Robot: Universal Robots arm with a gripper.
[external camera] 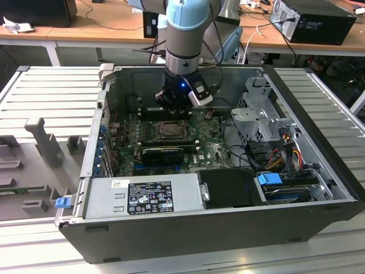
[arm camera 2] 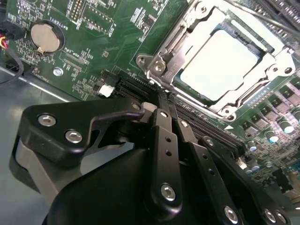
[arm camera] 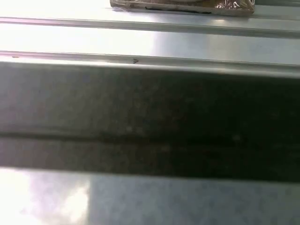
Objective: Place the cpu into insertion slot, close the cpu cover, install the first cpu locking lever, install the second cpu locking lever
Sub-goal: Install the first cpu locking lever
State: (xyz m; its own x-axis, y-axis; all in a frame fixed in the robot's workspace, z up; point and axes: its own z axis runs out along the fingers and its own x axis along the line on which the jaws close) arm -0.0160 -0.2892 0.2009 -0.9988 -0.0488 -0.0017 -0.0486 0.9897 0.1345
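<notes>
While the end effector [arm camera 2: 161, 101] hovers, one cpu [arm camera 2: 218, 63] seemingly sits seated.

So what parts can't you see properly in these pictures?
- Gripper fingertips: in the second wrist view they run together, so open or shut is unclear.
- Cpu cover levers: locked or not, too unclear.
- Insertion slot: too small in the exterior view.
</notes>
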